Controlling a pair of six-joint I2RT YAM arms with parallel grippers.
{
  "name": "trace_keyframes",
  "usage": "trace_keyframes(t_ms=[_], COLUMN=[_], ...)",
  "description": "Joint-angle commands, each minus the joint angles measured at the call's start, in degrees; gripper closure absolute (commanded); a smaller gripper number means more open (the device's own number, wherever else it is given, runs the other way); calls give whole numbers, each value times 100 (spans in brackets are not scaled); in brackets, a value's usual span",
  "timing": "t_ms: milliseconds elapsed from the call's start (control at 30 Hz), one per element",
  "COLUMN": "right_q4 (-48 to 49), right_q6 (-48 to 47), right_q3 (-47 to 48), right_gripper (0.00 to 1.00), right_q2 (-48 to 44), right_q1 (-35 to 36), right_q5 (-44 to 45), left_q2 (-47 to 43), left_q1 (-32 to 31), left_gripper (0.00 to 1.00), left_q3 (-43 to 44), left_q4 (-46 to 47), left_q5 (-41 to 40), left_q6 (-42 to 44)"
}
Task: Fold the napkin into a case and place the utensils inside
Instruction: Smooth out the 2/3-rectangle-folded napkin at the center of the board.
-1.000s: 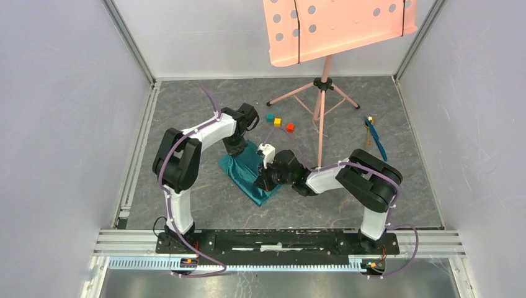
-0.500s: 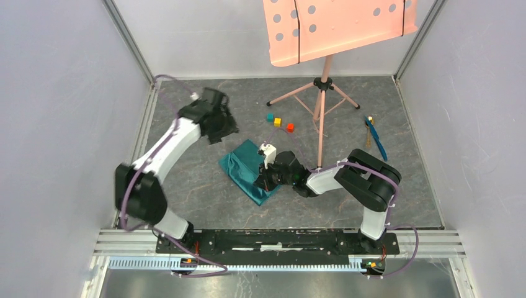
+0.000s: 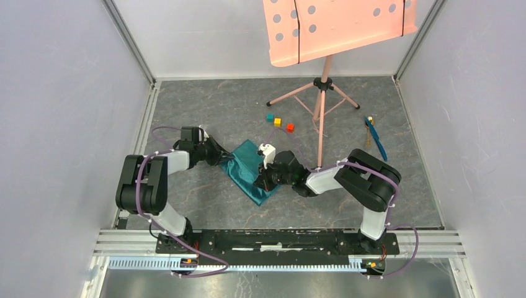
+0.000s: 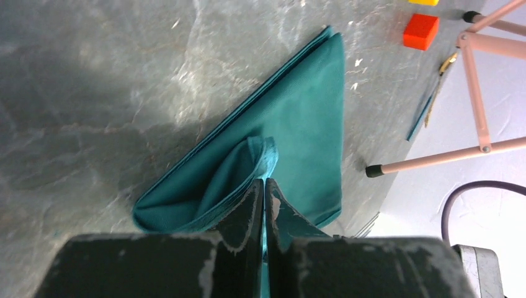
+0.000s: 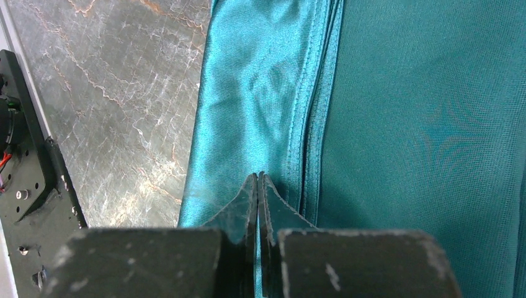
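The teal-green napkin (image 3: 247, 162) lies folded into a slanted strip in the middle of the table. My left gripper (image 3: 221, 156) comes in low from the left. In the left wrist view it (image 4: 261, 181) is shut on a raised fold of the napkin (image 4: 310, 105), with cloth between the fingers. My right gripper (image 3: 262, 180) is shut, its tips (image 5: 257, 175) resting on the napkin (image 5: 422, 124) beside a stitched hem. The utensils (image 3: 374, 136), one thin and blue, one golden, lie far right, seen small in the left wrist view (image 4: 428, 102).
Teal (image 3: 270, 117), yellow (image 3: 277, 121) and red (image 3: 289, 127) cubes sit just behind the napkin. A pink music stand's tripod (image 3: 322, 84) stands at the back, one leg (image 3: 320, 139) reaching down beside the right arm. Walls close in on both sides.
The left arm lifted off the napkin's far end, swung out to the back left, then came back low and shut on the napkin's left edge. The right arm has stayed put.
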Motion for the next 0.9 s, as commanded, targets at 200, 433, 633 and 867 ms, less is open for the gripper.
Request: trace_keyframes(t_ms=[200,433,633,867], right_q4=[-418,-649,-319,75], right_q6=[-175,-317,90,381], right_q3=[186,781,1940,2889], right_gripper=[96,71,64,67], right_q2=[60,-230,658,1676], right_q1=[7,-8,-9,-30], right_q5=[-21,-342,-1105,-1694], left_q2=[567,859,822,823], left_q1=[226,269,269,269], left_gripper=[94,94,93,93], left_q3=[-340,-368,-347,-349], left_q4=[1690,1782,1685,1506], left_q5=[-216,-87,-21,-53], left_q6=[-419,-362,-366,-315])
